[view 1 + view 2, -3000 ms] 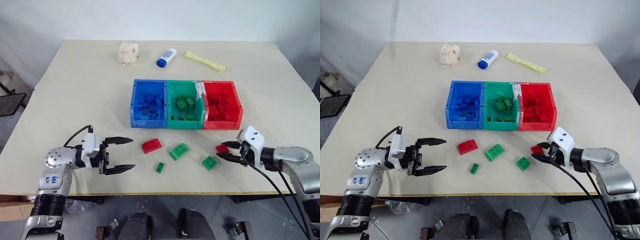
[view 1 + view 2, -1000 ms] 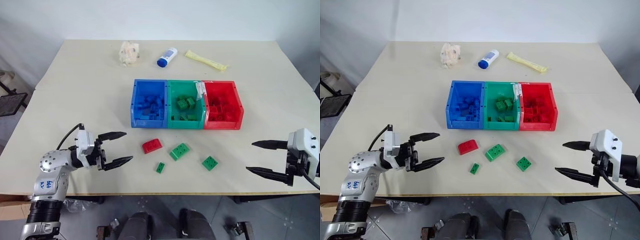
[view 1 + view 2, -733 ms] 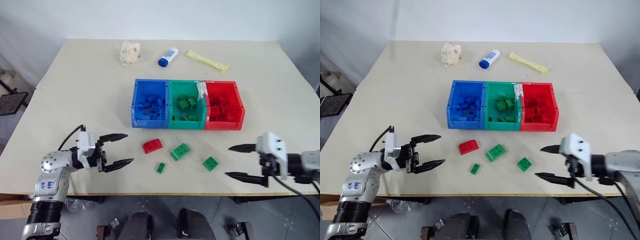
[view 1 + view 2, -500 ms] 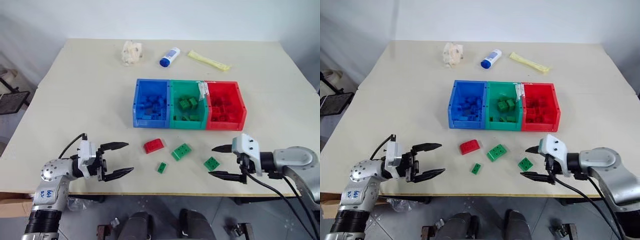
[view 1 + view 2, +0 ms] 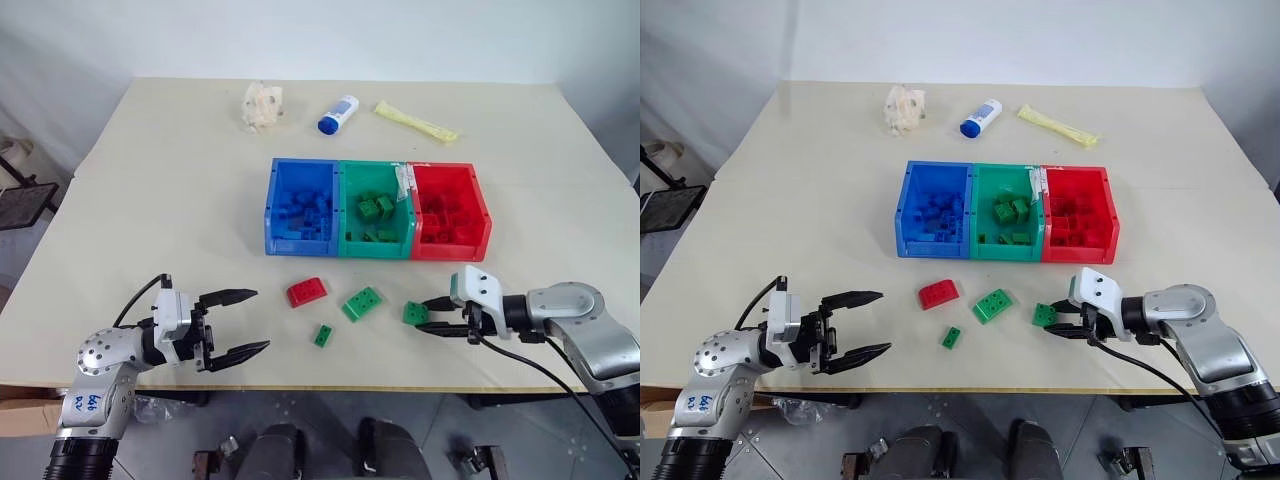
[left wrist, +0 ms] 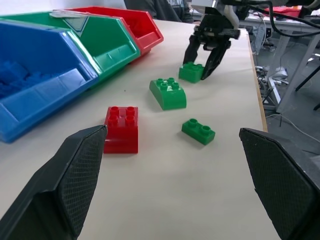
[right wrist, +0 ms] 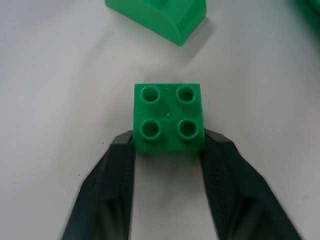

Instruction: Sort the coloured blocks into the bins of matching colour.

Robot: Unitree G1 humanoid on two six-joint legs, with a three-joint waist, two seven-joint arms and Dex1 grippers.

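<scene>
The right gripper [image 7: 168,150] was closed on a square green block [image 7: 169,118] with four studs, one black finger pressed on each side of it, and the block sat on the beige table [image 5: 150,200] near the front edge. Just beside it, at about 9 o'clock from the block, lay a longer green block [image 5: 360,303] with a rounded side, then a red block [image 5: 305,291] further the same way, and a small green block [image 5: 321,335] at about 7 o'clock from the longer one. The left gripper [image 5: 237,323] hovered low over the table, well apart from these blocks, at 9 o'clock from the red one, and its fingers stood wide with nothing between them. The three bins stood joined in a row near the middle of the table: the blue bin [image 5: 275,215], the green bin [image 5: 346,218] and the red bin [image 5: 480,215], each with blocks of its own colour inside. At 12 o'clock from the bins, near the far edge, I saw a crumpled pale wrapper [image 5: 261,104], a white bottle [image 5: 337,114] with a blue cap lying on its side, and a thin yellow packet [image 5: 415,122].
</scene>
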